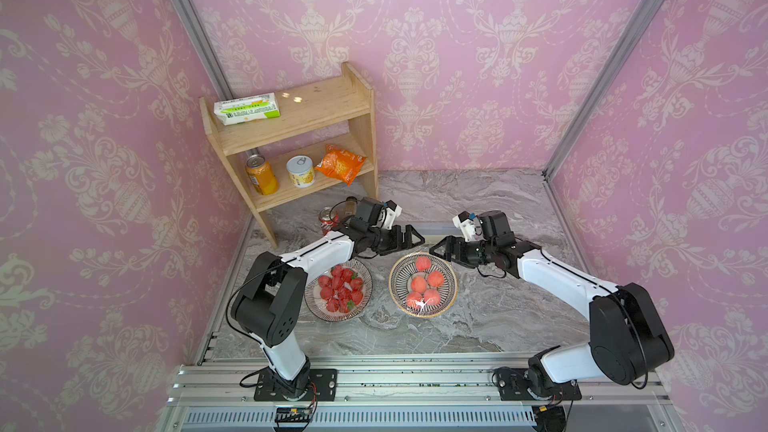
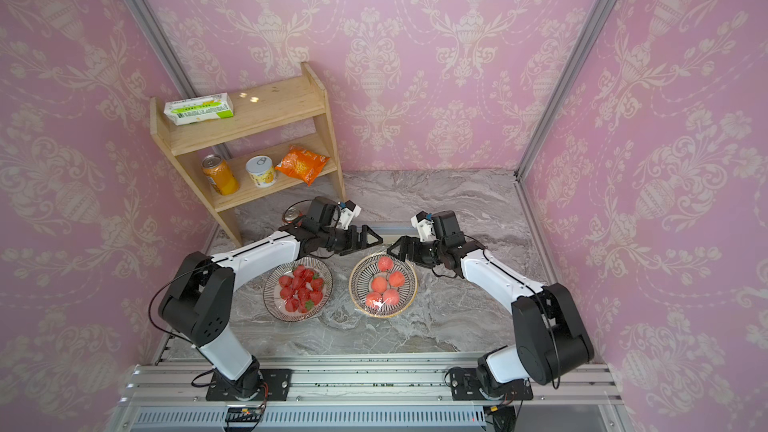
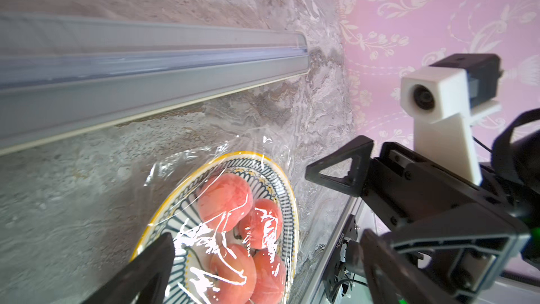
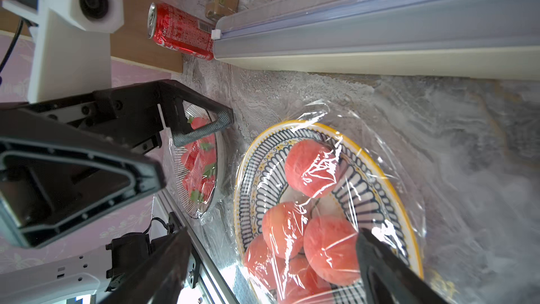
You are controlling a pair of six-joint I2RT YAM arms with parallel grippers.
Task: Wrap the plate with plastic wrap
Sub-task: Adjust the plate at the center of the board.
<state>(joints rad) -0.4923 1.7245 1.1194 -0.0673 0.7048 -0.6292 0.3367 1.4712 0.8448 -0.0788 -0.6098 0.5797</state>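
Plastic wrap (image 4: 321, 168): clear, glossy, crinkled film over round, striped, yellow-rimmed plate (image 4: 263, 176) of peaches, mid-counter | Dispenser box (image 4: 380, 33): long, pale grey, just beyond plate, long axis left-right | Left fingers (image 4: 210, 128), right fingers (image 3: 361, 165): spread wide, empty, by plate's far edge | Counter (image 4: 292, 89): grey marble

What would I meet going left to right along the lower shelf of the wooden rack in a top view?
orange drink can → white pull-tab tin → orange snack bag
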